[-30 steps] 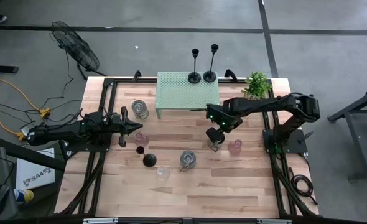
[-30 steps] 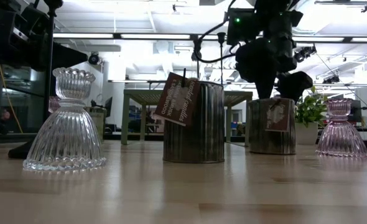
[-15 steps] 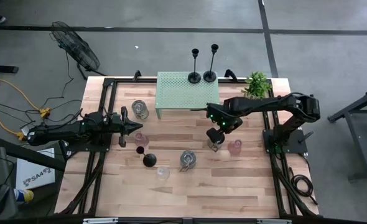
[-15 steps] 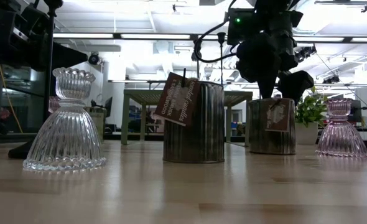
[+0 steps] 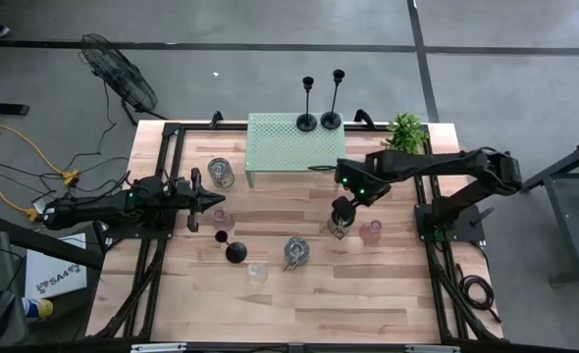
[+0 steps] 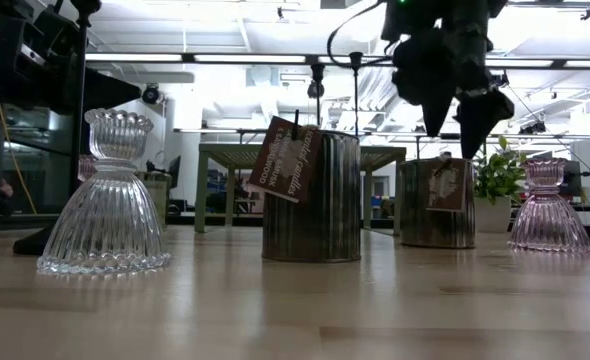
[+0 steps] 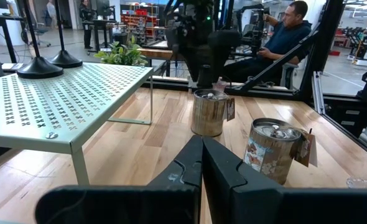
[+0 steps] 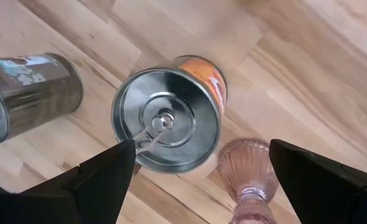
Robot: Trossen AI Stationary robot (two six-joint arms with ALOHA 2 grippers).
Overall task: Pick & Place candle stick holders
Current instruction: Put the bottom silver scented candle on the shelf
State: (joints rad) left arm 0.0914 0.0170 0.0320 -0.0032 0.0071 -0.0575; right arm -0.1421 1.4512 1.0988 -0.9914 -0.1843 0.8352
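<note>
My right gripper hangs open, pointing down, a little above a silvery jar that stands on its base on the table; it touches nothing. In the low view the open right gripper hangs clear over that jar. My left gripper waits shut at the table's left, level. Two black candlesticks stand on the green shelf; a third stands on the table. Another jar, a third jar, a clear cup and pink cups stand around.
A small plant stands at the far right corner, by the shelf. A pink cup sits close beside the jar under my right gripper. A seated person shows beyond the table. Bare wood lies along the near edge.
My right gripper has risen straight off the silvery jar's top, staying open. The jar stays upright in its place on the table.
</note>
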